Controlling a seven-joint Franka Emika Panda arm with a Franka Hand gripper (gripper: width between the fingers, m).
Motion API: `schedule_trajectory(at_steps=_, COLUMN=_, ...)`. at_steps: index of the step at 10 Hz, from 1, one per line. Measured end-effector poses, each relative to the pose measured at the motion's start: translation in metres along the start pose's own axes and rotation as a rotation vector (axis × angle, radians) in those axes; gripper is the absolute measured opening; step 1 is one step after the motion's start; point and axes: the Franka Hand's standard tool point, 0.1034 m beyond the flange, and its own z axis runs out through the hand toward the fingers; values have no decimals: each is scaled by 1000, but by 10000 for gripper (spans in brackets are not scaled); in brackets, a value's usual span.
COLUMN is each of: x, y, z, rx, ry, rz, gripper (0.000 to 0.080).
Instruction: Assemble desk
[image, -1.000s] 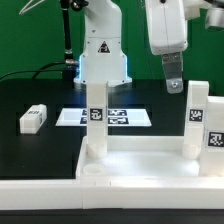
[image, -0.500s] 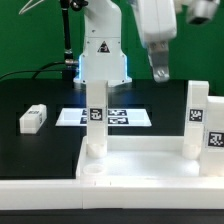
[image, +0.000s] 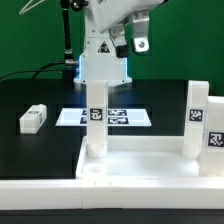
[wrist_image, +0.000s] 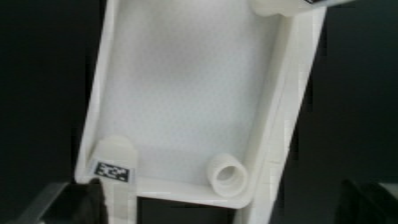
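Observation:
The desk's white tabletop (image: 150, 170) lies rim-up at the front of the black table. Three tagged white legs stand upright in it: one at the back left (image: 96, 115) and two on the right (image: 197, 118) (image: 217, 130). The front left socket (image: 92, 172) is bare. A loose leg (image: 34, 118) lies on the table at the exterior view's left. My gripper (image: 131, 46) hangs high above the back of the table, open and holding nothing. The wrist view looks down on the tabletop (wrist_image: 187, 90), a tagged leg (wrist_image: 112, 185) and a round socket (wrist_image: 228, 175). My dark fingertips (wrist_image: 80, 205) barely show.
The marker board (image: 125, 117) lies flat behind the tabletop, partly hidden by the back left leg. The arm's white base (image: 102, 65) stands at the back centre, with a black pole (image: 66, 40) beside it.
The gripper has risen and swung toward the exterior view's left, away from the right-hand legs. It stays open. Nothing on the table has moved.

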Motion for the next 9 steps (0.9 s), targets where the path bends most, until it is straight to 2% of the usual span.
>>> schedule_trajectory(at_steps=2, x=0, y=0, z=0, rx=-1, ry=0, rz=-156, gripper=649)
schedule_trajectory(at_steps=3, x=5, y=5, z=1, rx=2, ry=10, rz=-275, gripper=649)
schedule_trajectory(at_steps=4, x=15, y=22, z=3, rx=-3, ry=26, rz=-403, gripper=649)
schedule_trajectory(at_steps=6, x=37, y=68, z=-10, rx=-7, ry=15, rz=-676, gripper=649)
schedule_trajectory(at_steps=7, x=63, y=96, z=-13, rx=-13, ry=28, rz=-831, gripper=649)
schedule_trajectory(at_steps=9, x=63, y=96, z=-13, rx=-13, ry=28, rz=-831, gripper=649)
